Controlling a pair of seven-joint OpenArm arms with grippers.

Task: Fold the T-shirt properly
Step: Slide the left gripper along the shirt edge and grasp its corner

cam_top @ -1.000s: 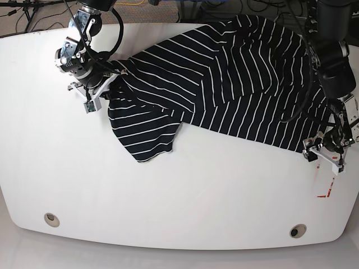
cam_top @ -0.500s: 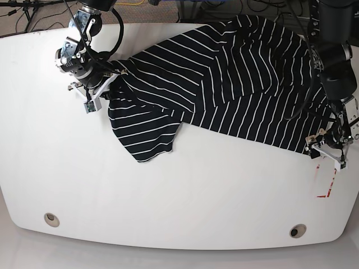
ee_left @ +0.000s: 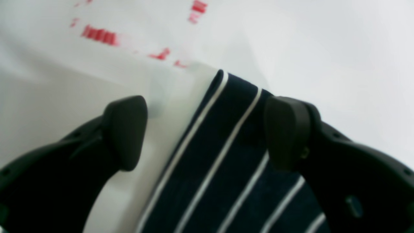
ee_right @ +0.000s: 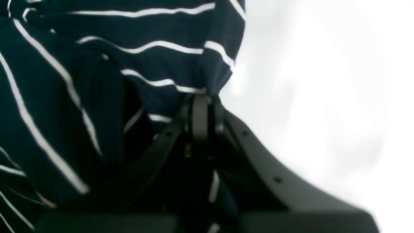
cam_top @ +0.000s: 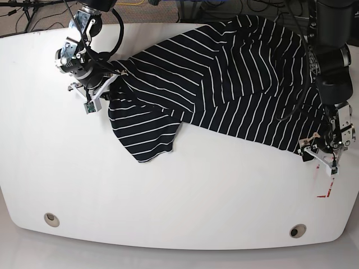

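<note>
The T-shirt (cam_top: pixel 224 84), black with thin white stripes, lies crumpled across the back of the white table (cam_top: pixel 168 196), one sleeve hanging toward the middle. My right gripper (cam_top: pixel 98 89), on the base view's left, is shut on a bunched fold of the shirt (ee_right: pixel 207 87). My left gripper (cam_top: pixel 320 157), on the base view's right, is open, low over the table. Its fingers (ee_left: pixel 124 129) straddle the shirt's corner (ee_left: pixel 226 129) without touching it.
Red marks (cam_top: pixel 325 193) are on the table near its right edge, just beyond my left gripper; they show blurred in the left wrist view (ee_left: pixel 100 35). Two round holes (cam_top: pixel 51 219) sit near the front edge. Cables lie behind the table.
My left gripper has moved down a little, closing in on the shirt's right corner. My right gripper has held still, shut on the fabric.
</note>
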